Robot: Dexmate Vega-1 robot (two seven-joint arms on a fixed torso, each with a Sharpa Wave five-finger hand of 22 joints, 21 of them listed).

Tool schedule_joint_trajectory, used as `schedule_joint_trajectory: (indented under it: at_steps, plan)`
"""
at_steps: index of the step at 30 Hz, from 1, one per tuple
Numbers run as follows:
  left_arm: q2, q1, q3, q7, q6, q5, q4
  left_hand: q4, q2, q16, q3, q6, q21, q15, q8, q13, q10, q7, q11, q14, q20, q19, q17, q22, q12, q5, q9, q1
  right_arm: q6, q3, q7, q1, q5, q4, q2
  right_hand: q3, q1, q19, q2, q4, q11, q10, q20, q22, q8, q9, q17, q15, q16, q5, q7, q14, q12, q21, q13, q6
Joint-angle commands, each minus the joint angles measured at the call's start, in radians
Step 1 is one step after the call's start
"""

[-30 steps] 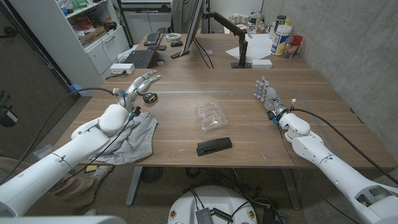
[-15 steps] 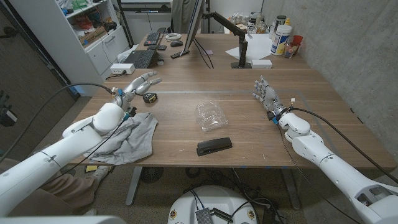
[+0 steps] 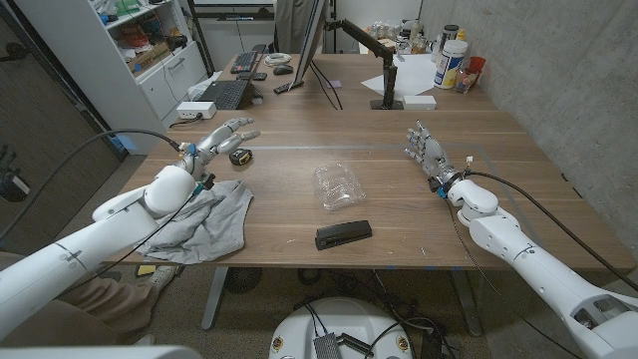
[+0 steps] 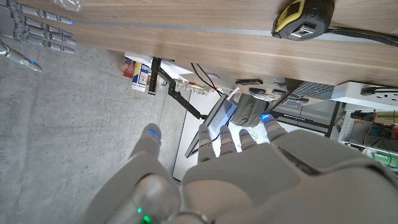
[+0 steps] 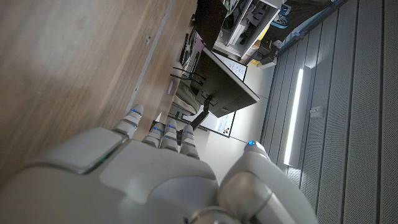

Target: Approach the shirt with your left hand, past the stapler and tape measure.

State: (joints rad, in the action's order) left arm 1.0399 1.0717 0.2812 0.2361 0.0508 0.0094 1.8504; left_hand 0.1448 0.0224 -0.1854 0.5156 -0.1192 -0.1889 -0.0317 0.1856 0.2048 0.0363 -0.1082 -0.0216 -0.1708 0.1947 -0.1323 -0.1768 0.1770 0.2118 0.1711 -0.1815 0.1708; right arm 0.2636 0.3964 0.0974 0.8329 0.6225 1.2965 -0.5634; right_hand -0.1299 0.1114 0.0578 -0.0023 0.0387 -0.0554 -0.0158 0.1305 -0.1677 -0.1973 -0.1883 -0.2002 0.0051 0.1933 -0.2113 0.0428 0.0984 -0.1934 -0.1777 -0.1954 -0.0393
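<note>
Shirt [image 3: 204, 224], grey and crumpled, lies at the bench [image 3: 399, 199] near-left edge, partly under the left forearm. Left robot hand [image 3: 221, 134] hangs open and empty, fingers spread, beyond the shirt and just beside the yellow-black tape measure [image 3: 239, 156]. It looks to have overshot, so the approach isn't finished: the hand has yet to come back and down onto the cloth. Right robot hand [image 3: 426, 150] stands open, fingers up, holding nothing, well apart. Clear plastic clamshell [image 3: 338, 185] sits mid-bench, black stapler [image 3: 343, 234] nearer the front. Versus a second ago: left arm swung slightly outward, hand a touch farther left; the objects and the right hand are unchanged.
</note>
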Motion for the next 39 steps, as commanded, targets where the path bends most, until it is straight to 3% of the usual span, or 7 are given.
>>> schedule_joint_trajectory:
  at_steps: [1, 8, 17, 20, 23, 39]
  plan:
    - [-0.019, 0.032, -0.006, 0.067, -0.083, 0.064, -0.025, 0.006, 0.002, -0.011, 0.002, -0.044, -0.016, 0.021, 0.016, -0.001, -0.036, -0.017, -0.014, -0.029, -0.008, 0.039, -0.002, -0.001, 0.022, 0.008, -0.003, 0.016, 0.005, 0.002, 0.016, -0.007, 0.0, -0.016, -0.003, -0.002, 0.001, -0.007, 0.012, -0.003, 0.003, 0.003, 0.0, -0.003, 0.0, -0.004, 0.0, -0.001, 0.004, 0.004, 0.005, 0.007, -0.007, -0.007, -0.001, -0.002]
    - [0.001, 0.061, -0.014, 0.063, -0.077, 0.095, -0.01, 0.008, -0.002, -0.011, 0.001, -0.039, -0.017, 0.028, 0.012, -0.001, -0.037, -0.025, -0.016, -0.022, -0.011, 0.049, -0.002, -0.001, 0.022, 0.006, -0.003, 0.018, 0.008, 0.002, 0.017, -0.007, 0.0, -0.019, -0.001, -0.002, 0.001, -0.007, 0.013, -0.003, 0.003, 0.003, 0.0, -0.003, 0.0, -0.004, 0.0, -0.001, 0.005, 0.004, 0.004, 0.008, -0.007, -0.008, -0.001, -0.002]
    - [-0.015, 0.078, -0.023, 0.084, -0.078, 0.115, -0.015, 0.01, -0.007, -0.009, -0.001, -0.035, -0.014, 0.028, 0.009, -0.002, -0.036, -0.032, -0.018, -0.023, -0.011, 0.045, -0.002, -0.001, 0.021, 0.004, -0.002, 0.02, 0.007, 0.003, 0.01, 0.0, -0.003, -0.014, -0.001, -0.002, 0.001, -0.007, 0.013, -0.004, 0.003, 0.002, 0.0, -0.003, 0.0, -0.004, 0.0, -0.001, 0.005, 0.004, 0.005, 0.008, -0.007, -0.008, -0.001, -0.002]
    - [0.0, 0.123, -0.046, 0.093, -0.063, 0.112, 0.006, 0.01, -0.009, -0.008, -0.002, -0.031, -0.013, 0.03, 0.007, -0.002, -0.033, -0.032, -0.019, -0.024, -0.013, 0.044, -0.002, -0.001, 0.02, 0.004, -0.002, 0.02, 0.014, 0.003, 0.007, 0.004, -0.006, -0.01, 0.0, -0.002, 0.001, -0.007, 0.013, -0.004, 0.002, 0.002, 0.0, -0.003, 0.0, -0.004, 0.001, -0.002, 0.005, 0.004, 0.004, 0.008, -0.007, -0.008, -0.001, -0.002]
    - [-0.003, 0.124, -0.049, 0.091, -0.062, 0.113, 0.007, 0.01, -0.012, -0.006, -0.004, -0.029, -0.004, 0.029, 0.006, -0.002, -0.032, -0.032, -0.017, -0.026, -0.004, 0.024, -0.002, -0.001, 0.019, 0.003, -0.002, 0.021, 0.015, 0.003, 0.007, 0.004, -0.006, -0.011, 0.0, -0.002, 0.001, -0.007, 0.013, -0.004, 0.006, 0.004, -0.001, -0.003, 0.0, -0.004, 0.001, -0.002, 0.005, 0.004, 0.004, 0.01, -0.007, -0.009, -0.001, -0.001]
    - [-0.004, 0.223, -0.101, 0.111, -0.069, 0.097, 0.04, 0.008, -0.027, -0.003, -0.013, -0.006, -0.004, 0.03, -0.002, -0.002, -0.02, -0.04, -0.019, -0.031, -0.011, 0.023, -0.003, -0.001, 0.014, 0.001, -0.002, 0.015, 0.002, 0.005, 0.002, 0.016, -0.002, -0.002, -0.003, 0.0, 0.0, -0.011, 0.014, -0.005, 0.019, 0.018, 0.001, -0.003, 0.005, -0.004, 0.0, -0.005, 0.002, 0.005, 0.012, 0.021, -0.002, -0.008, -0.001, 0.011]
